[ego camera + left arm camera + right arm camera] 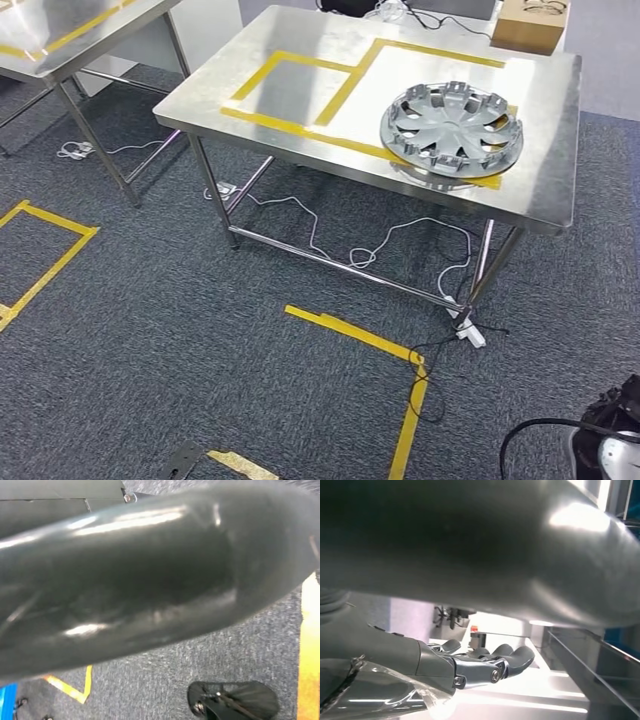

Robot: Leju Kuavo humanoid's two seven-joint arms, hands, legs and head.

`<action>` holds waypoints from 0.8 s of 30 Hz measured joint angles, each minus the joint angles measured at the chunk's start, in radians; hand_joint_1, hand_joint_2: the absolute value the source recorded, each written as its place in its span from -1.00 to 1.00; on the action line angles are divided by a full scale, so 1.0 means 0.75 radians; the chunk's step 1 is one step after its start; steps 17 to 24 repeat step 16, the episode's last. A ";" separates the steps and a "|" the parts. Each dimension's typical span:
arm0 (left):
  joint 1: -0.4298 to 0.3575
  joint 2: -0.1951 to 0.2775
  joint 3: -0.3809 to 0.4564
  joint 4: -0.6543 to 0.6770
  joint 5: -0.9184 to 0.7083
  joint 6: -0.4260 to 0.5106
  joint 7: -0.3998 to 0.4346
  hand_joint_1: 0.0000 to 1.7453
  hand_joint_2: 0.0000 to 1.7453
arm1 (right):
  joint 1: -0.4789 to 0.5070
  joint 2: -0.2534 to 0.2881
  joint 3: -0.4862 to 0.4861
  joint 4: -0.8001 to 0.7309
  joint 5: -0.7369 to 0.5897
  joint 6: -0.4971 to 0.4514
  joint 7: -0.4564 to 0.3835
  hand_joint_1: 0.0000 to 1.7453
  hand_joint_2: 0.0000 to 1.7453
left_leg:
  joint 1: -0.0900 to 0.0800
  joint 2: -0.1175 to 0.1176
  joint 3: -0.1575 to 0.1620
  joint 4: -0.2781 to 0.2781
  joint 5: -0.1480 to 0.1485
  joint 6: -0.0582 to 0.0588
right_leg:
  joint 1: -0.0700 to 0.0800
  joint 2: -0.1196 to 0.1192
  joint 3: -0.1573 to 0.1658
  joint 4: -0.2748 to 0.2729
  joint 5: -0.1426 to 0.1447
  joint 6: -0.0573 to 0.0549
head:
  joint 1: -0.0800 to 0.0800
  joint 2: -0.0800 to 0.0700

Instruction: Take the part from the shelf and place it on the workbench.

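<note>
The part, a silver wheel cover (451, 125), lies flat on the steel workbench (294, 95), over the right-hand rectangle of yellow tape and near the front right edge. Nothing touches it. In the right wrist view my right hand (478, 665) has its dark fingers (516, 657) stretched out side by side and holds nothing. Past that hand I see a bright white surface.
A second steel table (68, 30) stands at the upper left. A cardboard box (528, 22) sits at the workbench's far edge. Cables (362, 255) and a power strip (472, 335) lie under the bench. Yellow tape (362, 335) marks squares on the grey carpet.
</note>
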 joint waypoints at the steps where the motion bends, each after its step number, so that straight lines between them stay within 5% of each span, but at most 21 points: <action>1: -0.001 0.000 0.000 0.000 0.003 -0.001 -0.003 -1.00 -1.00 | 0.001 0.000 -0.004 0.003 -0.008 0.002 0.000 -1.00 -1.00 | 0.000 0.000 0.066 -0.099 0.030 0.005 | 0.000 0.000 -0.014 0.007 0.005 0.003 | 0.000 0.000; 3: -0.002 0.002 0.000 0.000 0.011 -0.002 -0.017 -1.00 -1.00 | 0.001 0.000 -0.012 0.009 -0.020 0.005 -0.001 -1.00 -1.00 | -0.003 -0.001 0.167 -0.265 0.056 0.019 | 0.003 -0.001 -0.033 0.019 0.013 0.014 | 0.001 0.000; 4: -0.003 0.002 0.001 0.000 0.016 -0.001 -0.024 -1.00 -0.50 | 0.002 0.000 -0.016 0.011 -0.024 0.005 -0.001 -1.00 -1.00 | -0.005 -0.002 0.184 -0.301 0.055 0.025 | 0.005 -0.001 -0.038 0.022 0.018 0.021 | 0.001 0.000; 7: -0.003 0.002 0.003 0.000 0.030 0.008 -0.034 -1.00 1.00 | 0.008 -0.001 -0.031 0.014 -0.027 0.006 -0.002 -1.00 0.50 | -0.007 0.000 0.174 -0.316 0.070 0.050 | 0.004 0.000 -0.048 0.023 0.031 0.047 | 0.002 0.000; 8: -0.004 0.001 0.003 0.000 0.032 0.010 -0.034 -1.00 1.00 | 0.011 -0.001 -0.035 0.015 -0.028 0.008 -0.002 -1.00 1.00 | -0.004 0.002 0.169 -0.321 0.081 0.061 | 0.003 0.001 -0.061 0.041 0.014 0.055 | 0.004 0.000; 12: -0.006 0.001 0.005 0.000 0.034 0.022 -0.033 -1.00 1.00 | 0.030 -0.003 -0.047 0.019 -0.029 0.025 -0.004 -1.00 1.00 | -0.003 0.005 0.125 -0.324 0.119 0.081 | -0.003 0.005 -0.185 0.341 -0.168 0.076 | 0.010 0.000; 13: -0.004 0.001 0.006 0.000 0.036 0.023 -0.033 -1.00 1.00 | 0.040 -0.003 -0.049 0.019 -0.029 0.028 -0.005 -1.00 1.00 | -0.004 0.006 0.115 -0.323 0.125 0.081 | -0.003 0.005 -0.200 0.397 -0.189 0.078 | 0.009 0.000; 16: -0.001 -0.001 0.009 0.000 0.041 0.025 -0.032 -1.00 1.00 | 0.061 -0.003 -0.051 0.020 -0.027 0.031 -0.008 -1.00 1.00 | -0.005 0.005 0.101 -0.320 0.136 0.078 | -0.003 0.005 -0.126 0.315 -0.137 0.074 | 0.010 0.000; 24: -0.001 -0.001 0.009 0.000 0.041 0.025 -0.032 -1.00 1.00 | 0.061 -0.003 -0.051 0.020 -0.027 0.031 -0.008 -1.00 1.00 | -0.005 0.005 0.101 -0.320 0.136 0.078 | -0.003 0.005 -0.126 0.315 -0.137 0.074 | 0.010 0.000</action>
